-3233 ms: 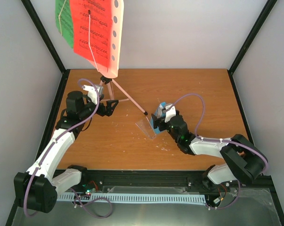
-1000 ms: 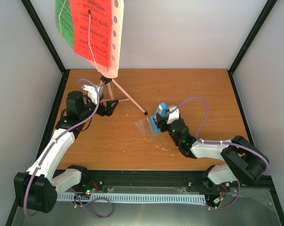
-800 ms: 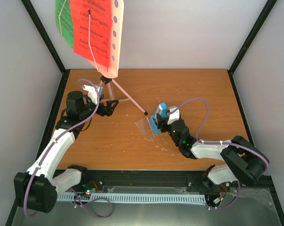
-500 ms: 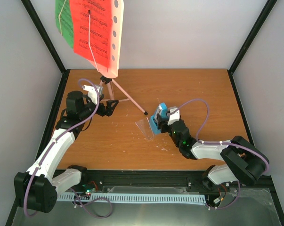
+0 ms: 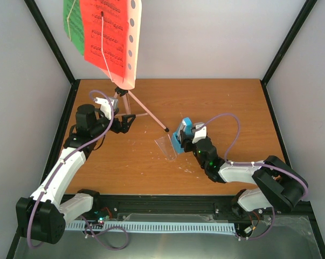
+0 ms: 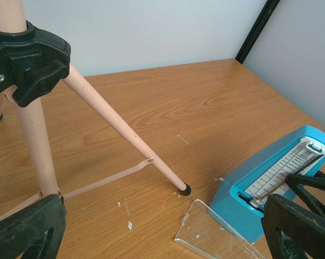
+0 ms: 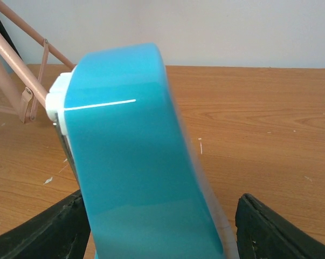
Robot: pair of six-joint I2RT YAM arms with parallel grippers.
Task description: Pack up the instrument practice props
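**Figure: Two arms at the music stand and the metronome, three views**

Top view: the pink music stand (image 5: pixel 123 90) stands on its tripod at the rear left of the table (image 5: pixel 232 102); its hole-punched desk (image 5: pixel 132 38) rises toward the camera, with a red page (image 5: pixel 104 32) in front and a green page (image 5: pixel 71 21) showing at its left edge.

The left claw (image 5: pixel 129 122) is held up beside the tripod; in the left wrist view its two fingers (image 6: pixel 22 232) are spread wide at the bottom corners of the picture and nothing lies in their grasp; one stand leg (image 6: pixel 113 124) runs down to a black foot on the wood, and another leg passes just beside the left-hand finger.

The blue metronome (image 5: pixel 182 131) is near the middle of the table, just right of that foot; it is tilted (face and scale turned upward in the left wrist view (image 6: pixel 270 183)). The clear cover (image 5: pixel 165 147) lies flat on the wood, off the metronome and touching or just beside its lower edge (image 6: pixel 205 232).

The right claw (image 5: pixel 184 139) straddles the metronome; in the right wrist view the blue body (image 7: pixel 135 162) fills the space between the two dark fingers (image 7: pixel 281 226); the left one meets it, the right edge is blurred, so a firm grip cannot be told.
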